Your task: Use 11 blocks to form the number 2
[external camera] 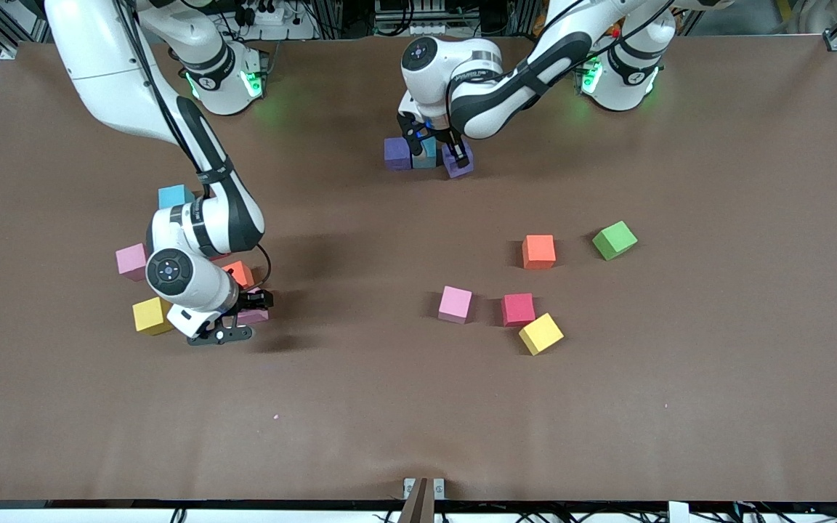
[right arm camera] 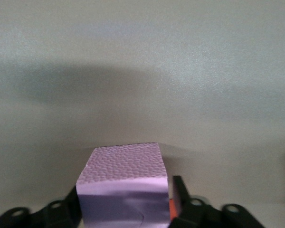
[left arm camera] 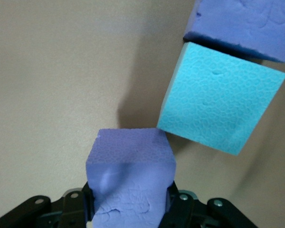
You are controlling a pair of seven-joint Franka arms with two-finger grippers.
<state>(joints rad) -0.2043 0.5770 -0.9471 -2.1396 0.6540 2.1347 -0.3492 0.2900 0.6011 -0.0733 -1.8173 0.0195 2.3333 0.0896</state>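
At about nine o'clock on the table my right gripper (external camera: 243,325) sits low among a spare cluster, closing on a lilac block (right arm camera: 123,185), which I judge is the next piece to go over. Near twelve o'clock the left gripper (external camera: 437,151) pinches a purple block (left arm camera: 130,164) whose corner touches the sky-blue block (left arm camera: 218,97) (slightly skewed, so it needs squaring), with another purple block (external camera: 397,153) flanking it. These three start the number 2 (external camera: 426,158). Pink (external camera: 455,303), red (external camera: 518,309), yellow (external camera: 540,333) and orange (external camera: 538,251) wait around four o'clock beside the unwanted green cube (external camera: 615,240).
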